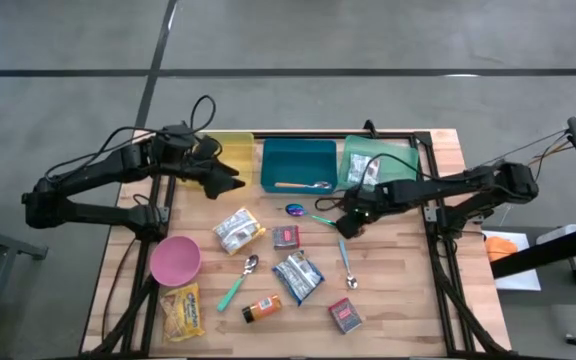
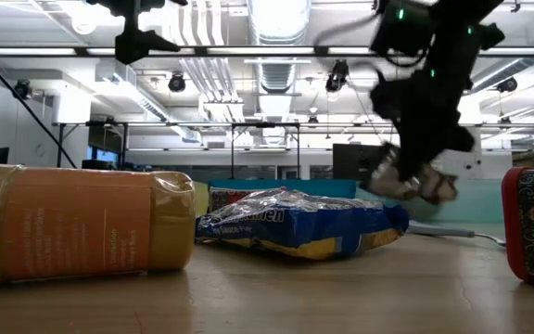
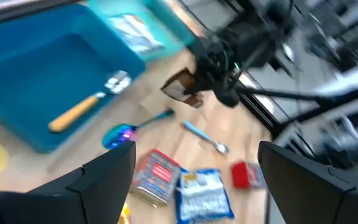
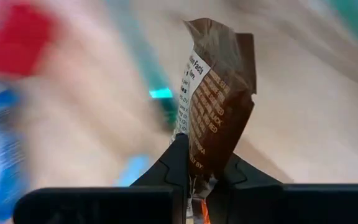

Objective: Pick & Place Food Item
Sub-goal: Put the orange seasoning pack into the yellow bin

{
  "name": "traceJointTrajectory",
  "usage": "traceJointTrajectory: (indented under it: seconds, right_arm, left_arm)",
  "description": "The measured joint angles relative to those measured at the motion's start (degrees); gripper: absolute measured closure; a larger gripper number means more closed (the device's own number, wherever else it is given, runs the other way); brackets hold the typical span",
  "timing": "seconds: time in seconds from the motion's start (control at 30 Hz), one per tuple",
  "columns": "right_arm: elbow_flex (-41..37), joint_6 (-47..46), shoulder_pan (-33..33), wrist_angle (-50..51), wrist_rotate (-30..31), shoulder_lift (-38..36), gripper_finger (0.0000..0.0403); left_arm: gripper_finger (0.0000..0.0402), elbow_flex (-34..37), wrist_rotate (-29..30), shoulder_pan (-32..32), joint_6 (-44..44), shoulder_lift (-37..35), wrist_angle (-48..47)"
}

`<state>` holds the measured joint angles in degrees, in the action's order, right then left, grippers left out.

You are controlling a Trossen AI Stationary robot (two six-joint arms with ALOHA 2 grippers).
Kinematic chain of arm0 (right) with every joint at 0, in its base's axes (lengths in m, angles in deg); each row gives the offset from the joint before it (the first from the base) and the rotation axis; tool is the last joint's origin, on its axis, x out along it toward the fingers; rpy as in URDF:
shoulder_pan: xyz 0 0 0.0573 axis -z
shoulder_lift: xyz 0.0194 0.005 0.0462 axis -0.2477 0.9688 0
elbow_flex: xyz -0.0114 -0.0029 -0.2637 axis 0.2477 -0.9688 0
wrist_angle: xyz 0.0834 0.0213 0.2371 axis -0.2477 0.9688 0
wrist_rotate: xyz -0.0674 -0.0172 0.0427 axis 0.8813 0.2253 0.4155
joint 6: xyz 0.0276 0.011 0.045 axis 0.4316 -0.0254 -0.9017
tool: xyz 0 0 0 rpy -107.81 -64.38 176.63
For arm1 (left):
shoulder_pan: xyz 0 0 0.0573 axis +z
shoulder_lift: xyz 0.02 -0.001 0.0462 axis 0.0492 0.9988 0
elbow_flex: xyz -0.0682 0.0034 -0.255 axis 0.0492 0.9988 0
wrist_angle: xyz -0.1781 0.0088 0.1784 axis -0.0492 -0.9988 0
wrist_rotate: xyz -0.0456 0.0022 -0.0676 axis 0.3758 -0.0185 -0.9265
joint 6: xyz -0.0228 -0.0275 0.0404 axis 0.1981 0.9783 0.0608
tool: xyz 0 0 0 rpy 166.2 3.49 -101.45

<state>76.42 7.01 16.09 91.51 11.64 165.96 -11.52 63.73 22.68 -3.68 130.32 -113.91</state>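
A brown snack packet (image 4: 219, 93) with white print sits in my right gripper (image 4: 197, 167), which is shut on it. In the high view this gripper (image 1: 351, 218) hovers over the table's middle right, in front of the green bin (image 1: 393, 152). The low view shows the packet (image 2: 406, 181) above the tabletop. My left gripper (image 1: 230, 183) stands open and holds nothing, raised by the yellow bin (image 1: 233, 145) and the teal bin (image 1: 298, 160). Its wrist view looks across at the packet (image 3: 180, 90). My right gripper pinches the brown packet by one end (image 4: 199, 152) between its two fingers. The fingers slant steeply down, coming from the table's right side. The packet hangs below them, lifted clear of the wood (image 2: 415, 269).
The teal bin holds a wooden-handled spoon (image 1: 303, 185); the green bin holds a packet (image 1: 363, 170). On the wood lie a pink bowl (image 1: 175, 260), several snack packets (image 1: 296, 275), spoons (image 1: 346, 262), an orange bottle (image 1: 261, 308) and a red packet (image 1: 345, 315).
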Motion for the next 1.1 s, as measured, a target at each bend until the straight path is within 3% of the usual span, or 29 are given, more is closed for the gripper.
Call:
traceJointTrajectory:
  seconds: [0.23,0.43,0.6,1.1]
  right_arm:
    - [5.33,8.75,-0.38,-5.86,-10.42,-3.08,0.0381]
    - [13.14,13.89,-0.50,-5.86,-17.96,-1.43,0.0381]
    - [19.72,19.74,-0.52,-5.28,-20.98,2.10,0.0381]
    - [34.90,32.21,2.91,3.31,-25.72,10.68,0.0381]
  left_arm:
    - [0.0058,0.00,-2.17,-0.07,-4.20,0.33,0.06]
    - [0.0058,0.00,-4.95,-0.75,-4.93,3.31,2.08]
    - [0.0058,-1.55,-9.59,-1.16,-3.71,7.99,3.89]
    - [0.0058,-11.10,-11.59,-1.84,-2.99,17.06,0.59]
